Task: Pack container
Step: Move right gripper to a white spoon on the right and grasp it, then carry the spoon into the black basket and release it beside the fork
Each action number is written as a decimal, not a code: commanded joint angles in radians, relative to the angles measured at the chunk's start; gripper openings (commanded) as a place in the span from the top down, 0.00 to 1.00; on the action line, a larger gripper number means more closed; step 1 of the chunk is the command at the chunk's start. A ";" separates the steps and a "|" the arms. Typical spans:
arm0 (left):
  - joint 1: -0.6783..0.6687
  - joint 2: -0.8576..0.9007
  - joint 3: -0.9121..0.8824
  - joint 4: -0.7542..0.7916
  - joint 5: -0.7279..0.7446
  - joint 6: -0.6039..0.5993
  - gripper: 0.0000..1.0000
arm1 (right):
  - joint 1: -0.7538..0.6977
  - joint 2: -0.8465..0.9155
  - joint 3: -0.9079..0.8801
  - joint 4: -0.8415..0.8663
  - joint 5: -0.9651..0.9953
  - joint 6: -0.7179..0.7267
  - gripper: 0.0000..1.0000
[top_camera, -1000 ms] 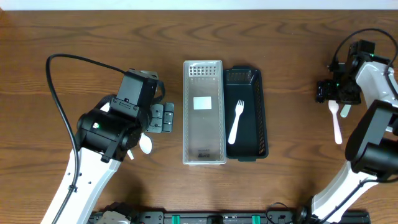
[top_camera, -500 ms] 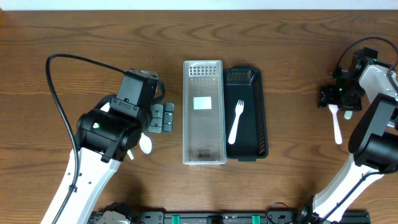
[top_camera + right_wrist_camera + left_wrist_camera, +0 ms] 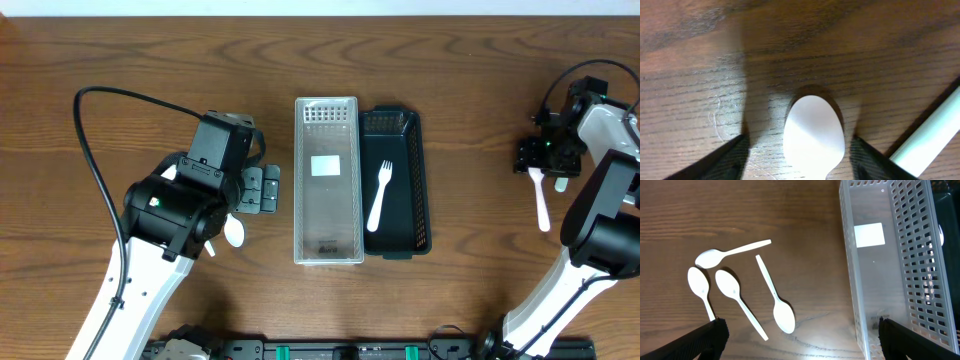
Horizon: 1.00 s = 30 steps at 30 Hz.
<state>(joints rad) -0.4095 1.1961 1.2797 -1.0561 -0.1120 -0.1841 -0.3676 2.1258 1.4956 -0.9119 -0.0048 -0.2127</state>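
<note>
- The right gripper is open and holds nothing. Its two fingers stand on either side of the bowl of a white plastic spoon that lies flat on the table.
- The overhead view shows the spoon's long axis running from the bowl, under the gripper, to the handle end nearer the robot's base. The fingers therefore bracket it across its width.
- A pale stick-like handle lies just beside the outer finger. Its type cannot be determined.
- The black basket already holds a white fork. It lies well apart from this spoon, on the robot's left side of the right gripper.
- A clear perforated basket touches the black basket's far side.
- The left gripper is also open and empty, above four white spoons next to the clear basket.
- Judgement: the right arm is nearer this spoon. The next step is to close on the bowl end.
</note>
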 commanded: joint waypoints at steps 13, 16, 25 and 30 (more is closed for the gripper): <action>0.002 0.005 0.001 -0.006 -0.012 -0.009 0.02 | -0.007 0.020 -0.002 0.005 -0.059 0.018 0.70; 0.002 0.005 0.001 -0.006 -0.012 -0.009 0.02 | -0.007 0.020 -0.002 0.007 -0.064 0.021 0.82; 0.002 0.005 0.001 -0.006 -0.012 -0.009 0.02 | 0.011 0.011 0.068 -0.109 -0.070 0.180 0.99; 0.002 0.005 0.001 -0.006 -0.012 -0.009 0.02 | 0.076 -0.062 0.180 -0.230 -0.108 0.183 0.99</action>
<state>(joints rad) -0.4095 1.1961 1.2797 -1.0573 -0.1120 -0.1841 -0.3458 2.1288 1.6012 -1.1187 -0.0696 -0.0628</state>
